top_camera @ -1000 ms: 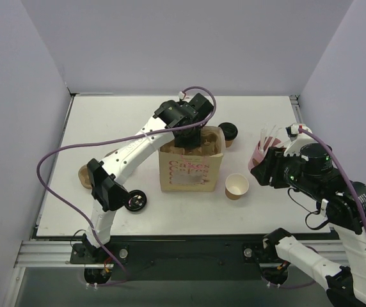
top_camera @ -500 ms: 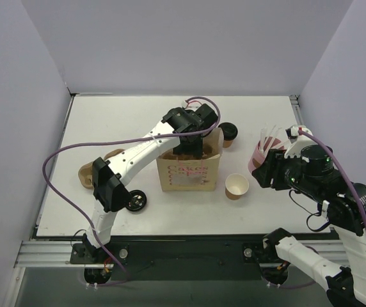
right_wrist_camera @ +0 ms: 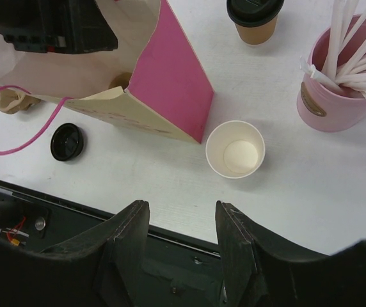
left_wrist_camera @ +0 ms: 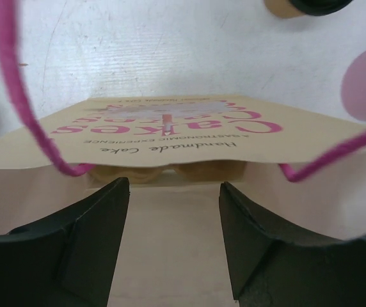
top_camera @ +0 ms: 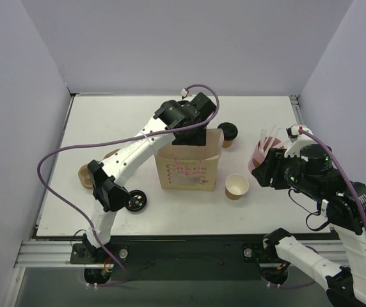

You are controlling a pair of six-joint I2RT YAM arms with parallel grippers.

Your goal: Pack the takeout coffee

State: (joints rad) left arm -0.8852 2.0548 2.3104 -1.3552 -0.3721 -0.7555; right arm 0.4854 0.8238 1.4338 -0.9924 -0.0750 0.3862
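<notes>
My left gripper [left_wrist_camera: 173, 192] hangs empty, jaws apart, over the mouth of the paper bag [top_camera: 189, 171], while the takeout coffee [top_camera: 228, 132] stands outside it just ahead to the gripper's right, and next I reckon I stay up at the bag and leave the cup where it is.

Two-arm unit: white links, black joints

The left arm [top_camera: 132, 148] and right arm [top_camera: 356, 256] have white link shells and black joint housings, and a purple cable [top_camera: 39, 167] runs loosely along each. The left end effector [left_wrist_camera: 173, 192] and right end effector [right_wrist_camera: 180, 211] each have two matte black fingers.
</notes>
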